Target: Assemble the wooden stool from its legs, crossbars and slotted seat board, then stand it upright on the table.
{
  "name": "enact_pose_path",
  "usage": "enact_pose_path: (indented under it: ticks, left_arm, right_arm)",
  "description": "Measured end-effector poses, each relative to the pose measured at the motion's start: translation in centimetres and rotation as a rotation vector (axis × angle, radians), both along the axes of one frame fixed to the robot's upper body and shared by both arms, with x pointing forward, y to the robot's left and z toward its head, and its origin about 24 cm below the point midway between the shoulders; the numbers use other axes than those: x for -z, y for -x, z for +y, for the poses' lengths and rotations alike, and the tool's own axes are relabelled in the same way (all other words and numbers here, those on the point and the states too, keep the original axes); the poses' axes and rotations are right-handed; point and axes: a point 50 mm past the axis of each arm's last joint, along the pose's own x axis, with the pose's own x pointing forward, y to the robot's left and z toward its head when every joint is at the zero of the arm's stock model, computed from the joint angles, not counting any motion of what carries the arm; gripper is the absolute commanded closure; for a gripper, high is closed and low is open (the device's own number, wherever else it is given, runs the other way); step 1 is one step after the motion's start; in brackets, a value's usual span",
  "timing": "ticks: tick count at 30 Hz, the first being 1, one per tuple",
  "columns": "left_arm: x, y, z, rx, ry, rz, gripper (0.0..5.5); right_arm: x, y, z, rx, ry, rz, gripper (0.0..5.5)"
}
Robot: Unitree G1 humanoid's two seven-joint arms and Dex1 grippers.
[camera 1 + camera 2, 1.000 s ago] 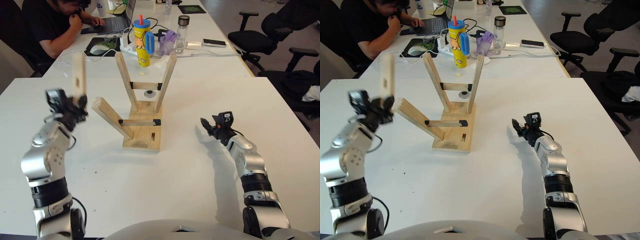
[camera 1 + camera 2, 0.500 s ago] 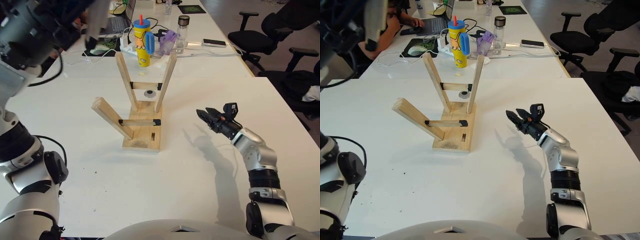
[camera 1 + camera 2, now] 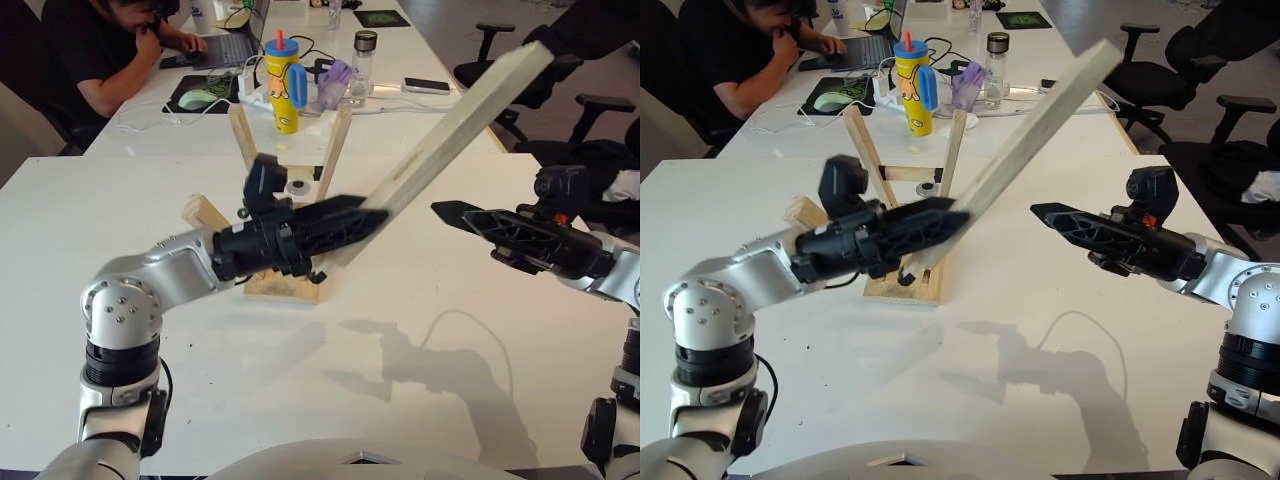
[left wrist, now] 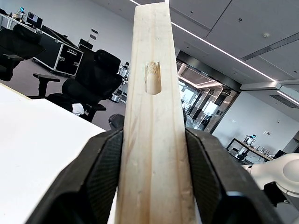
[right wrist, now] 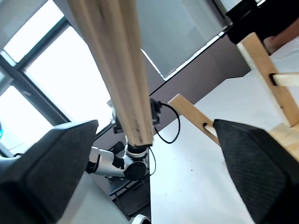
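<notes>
My left gripper is shut on the lower end of a loose wooden leg, which slants up and to the right above the table. In the left wrist view the leg sits between the black fingers and shows an oblong slot. The upturned seat board lies behind my left arm, carrying two upright legs joined by a crossbar, and a third, slanting leg. My right gripper hovers open just right of the held leg, apart from it; the right wrist view shows that leg beyond the fingers.
A yellow cup with a blue handle, a bottle and a phone stand on the table behind. A small round black part lies near the stool. Office chairs are at the right. Bare white tabletop stretches in front.
My left arm has swung the leg from high on the left across to the middle, over the stool. My right arm has lifted off the table toward the leg.
</notes>
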Motion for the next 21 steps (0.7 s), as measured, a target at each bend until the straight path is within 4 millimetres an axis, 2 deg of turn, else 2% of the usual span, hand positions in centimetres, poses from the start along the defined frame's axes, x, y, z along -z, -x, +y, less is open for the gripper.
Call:
enact_pose_path:
  ticks: [7, 10, 16, 21]
  left_arm:
    - [1.2, 0.7, 0.1, 0.075, -0.044, 0.001, 3.46]
    - [2.4, 1.2, 0.2, 0.118, -0.103, 0.032, 3.46]
    - [3.1, 1.3, 0.3, 0.126, -0.127, 0.041, 3.46]
    - [3.0, 1.2, 0.4, 0.121, -0.125, 0.043, 3.46]
  right_arm:
    - [-0.1, -0.3, -0.1, 0.024, -0.044, 0.036, 0.99]
    - [-0.4, -0.3, -0.1, 0.011, -0.071, 0.026, 0.99]
    - [-0.9, -0.3, 0.2, -0.026, -0.084, 0.005, 1.82]
    - [-0.4, -0.4, 0.6, -0.06, -0.047, 0.018, 2.69]
